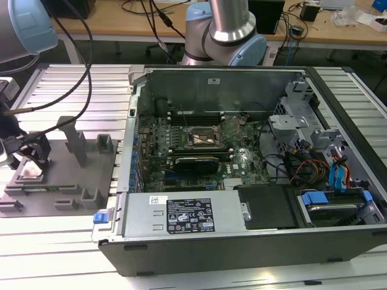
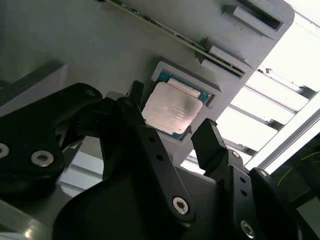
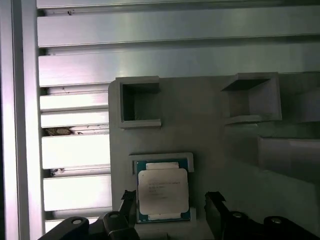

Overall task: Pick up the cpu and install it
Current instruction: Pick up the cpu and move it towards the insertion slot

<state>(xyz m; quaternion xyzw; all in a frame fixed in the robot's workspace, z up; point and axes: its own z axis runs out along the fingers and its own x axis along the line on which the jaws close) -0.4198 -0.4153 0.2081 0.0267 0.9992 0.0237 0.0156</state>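
The cpu [image 1: 29, 173] [image 2: 170, 111] [image 3: 163, 192] is a small square chip with a silvery top. It lies flat in a shallow pocket of the grey fixture plate [image 1: 66, 202] at the exterior view's left. My gripper [image 1: 27, 158] [image 2: 172, 125] [image 3: 171, 202] hangs right over it and is open. Its black fingers [image 2: 210, 140] [image 3: 214, 205] stand on either side of the chip with a gap to it. Inside the open computer case [image 1: 242, 241], the motherboard's socket [image 1: 202, 138] sits near the middle.
Upright grey blocks [image 1: 77, 145] [image 3: 137, 102] rise from the fixture plate close to my gripper. A long card [image 1: 48, 187] lies in a slot in the plate. The slatted aluminium table [image 1: 72, 78] carries everything. Another arm's base [image 1: 227, 36] stands behind the case.
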